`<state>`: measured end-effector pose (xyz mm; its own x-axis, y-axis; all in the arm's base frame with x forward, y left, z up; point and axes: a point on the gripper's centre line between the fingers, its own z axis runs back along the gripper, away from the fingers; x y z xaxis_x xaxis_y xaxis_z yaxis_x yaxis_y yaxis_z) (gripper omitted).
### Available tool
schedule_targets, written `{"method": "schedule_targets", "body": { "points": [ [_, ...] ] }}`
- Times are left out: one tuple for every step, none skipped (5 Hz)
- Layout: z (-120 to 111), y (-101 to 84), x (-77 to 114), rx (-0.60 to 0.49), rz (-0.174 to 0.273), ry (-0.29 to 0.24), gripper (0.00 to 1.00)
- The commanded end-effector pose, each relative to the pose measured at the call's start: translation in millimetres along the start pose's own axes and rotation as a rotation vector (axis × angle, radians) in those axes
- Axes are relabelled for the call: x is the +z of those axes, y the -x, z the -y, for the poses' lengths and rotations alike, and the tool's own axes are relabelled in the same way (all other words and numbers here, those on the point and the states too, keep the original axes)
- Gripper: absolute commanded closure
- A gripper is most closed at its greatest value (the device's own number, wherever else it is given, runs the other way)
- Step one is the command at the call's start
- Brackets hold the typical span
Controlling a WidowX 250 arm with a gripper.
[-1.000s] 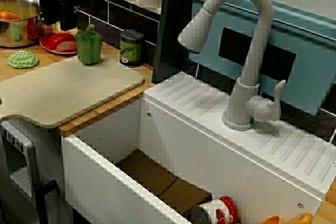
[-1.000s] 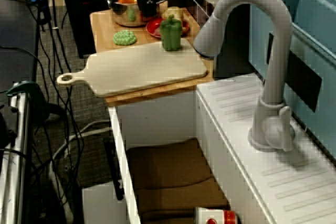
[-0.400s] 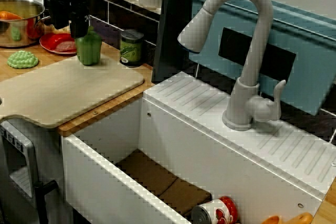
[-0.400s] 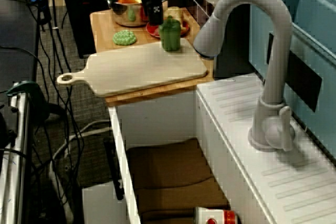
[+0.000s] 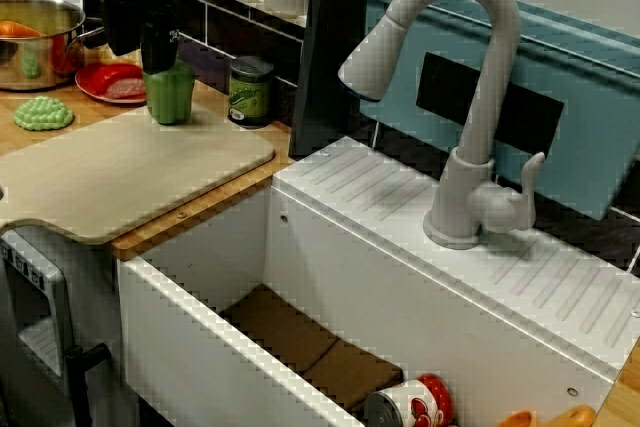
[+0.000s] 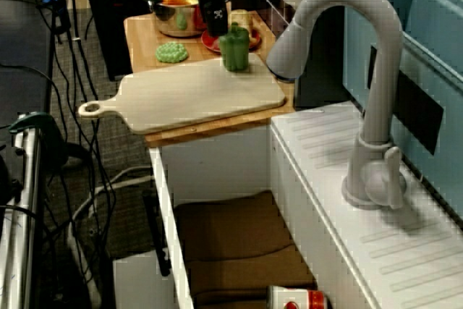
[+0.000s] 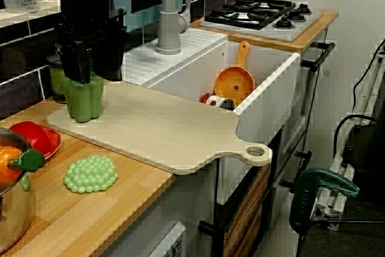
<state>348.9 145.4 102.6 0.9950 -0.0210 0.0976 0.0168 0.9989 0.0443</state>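
A pale wooden desk (image 7: 123, 206) runs along a dark-tiled wall and ends at a deep white sink (image 5: 200, 337). Seen from the desk's end, a gas stove (image 7: 258, 13) lies beyond the sink. In the view down the length of the sink, loose cables (image 6: 43, 99) trail over the floor beside the unit.

Going left to right in the view across the sink, a steel pot (image 5: 40, 47) with a carrot in it stands at the far left. A knobbly green lump (image 5: 42, 113) lies on the desk in front of it, and a red plate (image 5: 112, 82) sits just beside the pot. A big light cutting board (image 5: 120, 172) covers most of the desk. Its handle end juts out past the front edge.

The green pepper (image 7: 84, 97) stands upright on the board's back corner, near the wall. The black pincer (image 7: 79, 75) hangs just beside its top, on the side toward the pot. The arm's dark bulk hides the stem, so I cannot tell whether the fingers are actually squeezing it.

Just right of the pepper a small green can (image 5: 250, 90) stands against the tiles, with a dark upright post (image 5: 335, 47) close behind it. Further right a grey faucet (image 5: 470, 97) arches over the ribbed drainer, in front of a blue bin (image 5: 570, 67). Down in the sink lie a red-and-white can (image 5: 412, 402) and what looks like an orange ladle (image 7: 234, 82).
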Motion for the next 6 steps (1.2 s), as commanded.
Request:
{"method": "schedule_targets", "body": {
  "points": [
    [-7,-10.5,33.9,0.008,0.065,-0.016,0.00],
    [-6,-13.0,31.8,0.012,0.062,-0.018,0.00],
    [-4,-17.6,27.6,0.022,0.062,-0.024,0.00],
    [-2,-22.5,22.4,0.031,0.061,-0.033,0.00],
    [2,-23.7,17.0,0.034,0.058,-0.039,0.00],
    [5,-23.4,12.6,0.032,0.053,-0.044,0.00]
  ]
}}
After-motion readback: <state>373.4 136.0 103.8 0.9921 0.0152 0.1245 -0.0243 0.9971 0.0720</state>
